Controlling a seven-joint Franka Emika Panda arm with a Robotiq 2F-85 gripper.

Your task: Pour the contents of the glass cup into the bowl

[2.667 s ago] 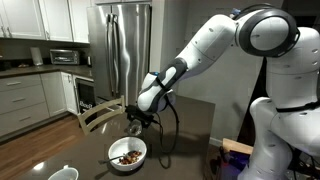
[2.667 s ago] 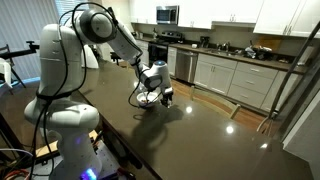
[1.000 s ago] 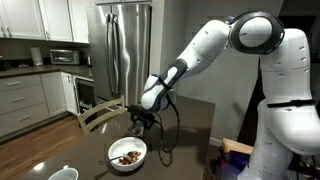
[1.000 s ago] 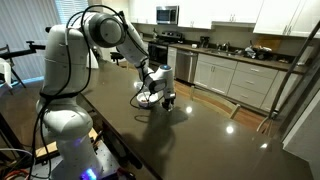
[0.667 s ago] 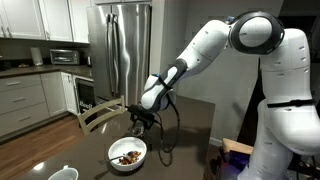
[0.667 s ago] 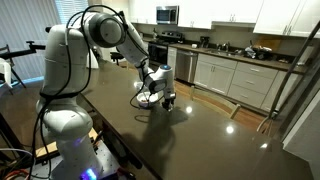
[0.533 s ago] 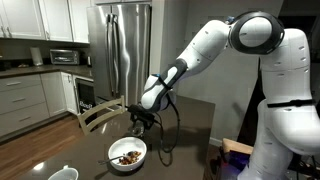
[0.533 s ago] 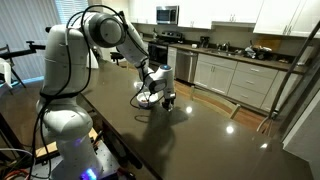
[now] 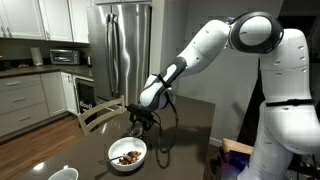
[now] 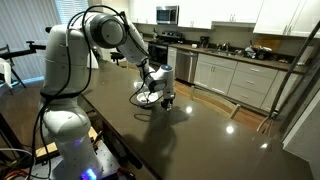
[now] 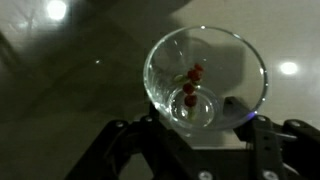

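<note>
End effector [image 11: 200,126] was closed on the glass cup [image 11: 205,55], 1 finger at each side of its base in the wrist view; grip looked firm. The view looked straight into the cup mouth. About 4 reddish-brown bits [image 11: 190,85] sat inside near the bottom, so the cup was not empty. Exact tilt could not be told from any view.

In an exterior view the end effector [image 9: 135,120] hung just above the bench [image 9: 190,125], with the bowl [image 9: 127,165] below it and a little toward the camera, near but not touching. The bowl held a small heap of the same bits. A small white cup [image 9: 63,174] stood nearer the camera than the bowl, well apart from the end effector, and was not part of this. In an exterior view the end effector [image 10: 160,97] was low over the dark bench; the cup was too small to read there.

Step judged: cup upright, being set down beside the bowl, most bits in the bowl and a few left in the cup.

Next move probably calls for setting the cup down beside the bowl and letting go. Risk: bits landing on the bench.
</note>
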